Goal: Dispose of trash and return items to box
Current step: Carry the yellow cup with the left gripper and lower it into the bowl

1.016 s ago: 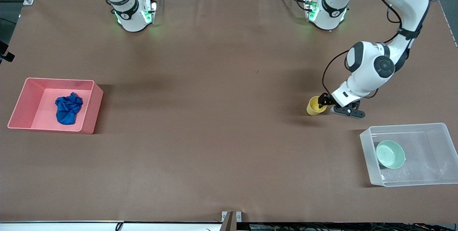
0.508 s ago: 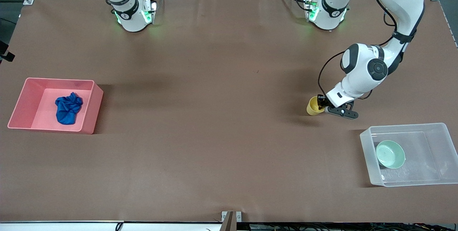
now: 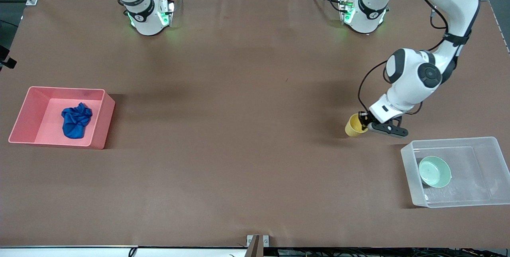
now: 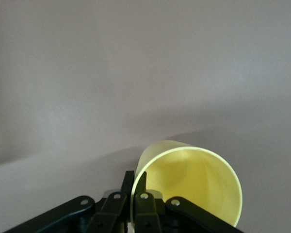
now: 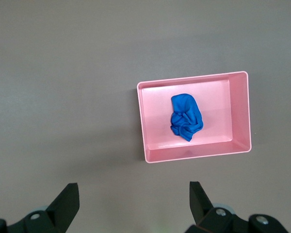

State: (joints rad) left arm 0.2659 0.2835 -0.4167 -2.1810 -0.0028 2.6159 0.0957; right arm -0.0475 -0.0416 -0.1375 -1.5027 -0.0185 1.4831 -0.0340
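You've got the blue cloth wad [image 3: 76, 120] in the pink bin [image 3: 104, 118] and the mint-green bowl [image 3: 434, 171] in the clear tub [image 3: 408, 164]. Only the yellow cup [image 3: 354, 125] remains, near the tub, left gripper [image 3: 363, 122] fingers clamped on its rim. Right gripper [image 5: 134, 204] waits high over the tabletop [image 3: 239, 129] beside the bin, fingers apart.

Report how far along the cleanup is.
Done: the blue cloth wad lies in the pink bin, and the mint-green bowl sits in the clear tub. In hand: the left pincer grips the yellow cup by its rim. Left: put the cup in the tub. The right pincer waits open, high above the bin.
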